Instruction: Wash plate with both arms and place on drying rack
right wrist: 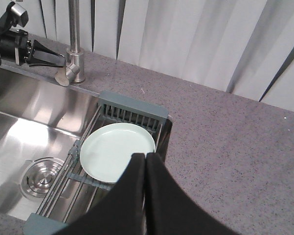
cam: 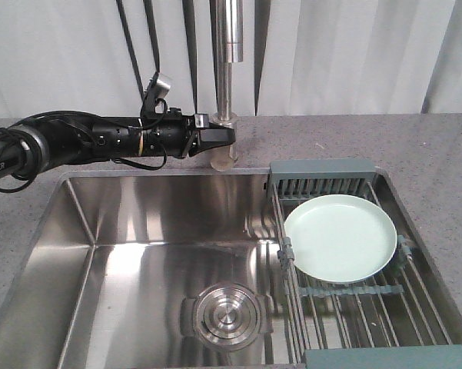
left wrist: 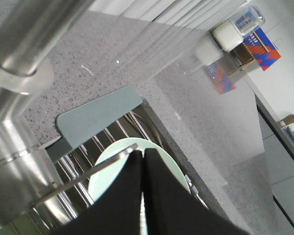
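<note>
Front view: the plate lies flat on the rack right of the sink; the left end effector, closed and empty, hovers by the tap; the right end effector, also closed, is nearer

Plate: smooth, glossy, pale mint, plastic-looking. Drying rack: thin shiny metal rods, matt grey-blue plastic end bars. Sink: brushed stainless steel, reflective. Drain: polished steel rings. Faucet: satin metal. Countertop: speckled grey stone look, matt. Left gripper: matt black.
</note>
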You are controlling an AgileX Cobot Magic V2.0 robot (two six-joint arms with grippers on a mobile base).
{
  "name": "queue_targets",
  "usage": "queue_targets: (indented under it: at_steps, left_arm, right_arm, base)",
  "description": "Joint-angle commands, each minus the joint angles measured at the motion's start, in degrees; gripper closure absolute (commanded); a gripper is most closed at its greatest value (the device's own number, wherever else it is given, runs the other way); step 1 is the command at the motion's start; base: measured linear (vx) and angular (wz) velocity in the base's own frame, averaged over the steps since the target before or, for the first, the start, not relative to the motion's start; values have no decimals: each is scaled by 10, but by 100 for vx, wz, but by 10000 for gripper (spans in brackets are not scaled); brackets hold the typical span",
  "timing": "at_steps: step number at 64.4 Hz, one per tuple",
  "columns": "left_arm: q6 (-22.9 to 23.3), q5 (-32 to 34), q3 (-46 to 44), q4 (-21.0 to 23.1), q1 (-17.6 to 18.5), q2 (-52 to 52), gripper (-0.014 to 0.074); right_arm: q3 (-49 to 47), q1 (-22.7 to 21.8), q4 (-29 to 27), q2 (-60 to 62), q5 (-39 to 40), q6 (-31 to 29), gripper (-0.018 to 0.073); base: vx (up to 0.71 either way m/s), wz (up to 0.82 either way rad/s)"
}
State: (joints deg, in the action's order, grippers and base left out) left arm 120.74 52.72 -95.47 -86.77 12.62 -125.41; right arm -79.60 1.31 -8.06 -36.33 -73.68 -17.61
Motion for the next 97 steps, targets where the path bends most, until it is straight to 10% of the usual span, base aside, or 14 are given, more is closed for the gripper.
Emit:
queue_targets:
  at_steps: [1, 51, 74, 97]
  left_arm:
    - [4, -37, -21, 50, -1, 33, 603]
    - [4, -4, -21, 75, -10, 62, 603]
    - [4, 151, -19, 72, -83, 127, 603]
    - [5, 220, -18, -40, -145, 270, 603]
  right_arm:
    - [-12, -3, 1, -6, 34, -5, 571]
    - [-12, -3, 0, -6, 34, -5, 571]
    - [-12, -3, -40, -44, 67, -3, 571]
    - [-12, -3, -150, -104, 108, -63, 571]
  base:
    - [0, 0]
    - [0, 0]
    - [0, 0]
    - [0, 0]
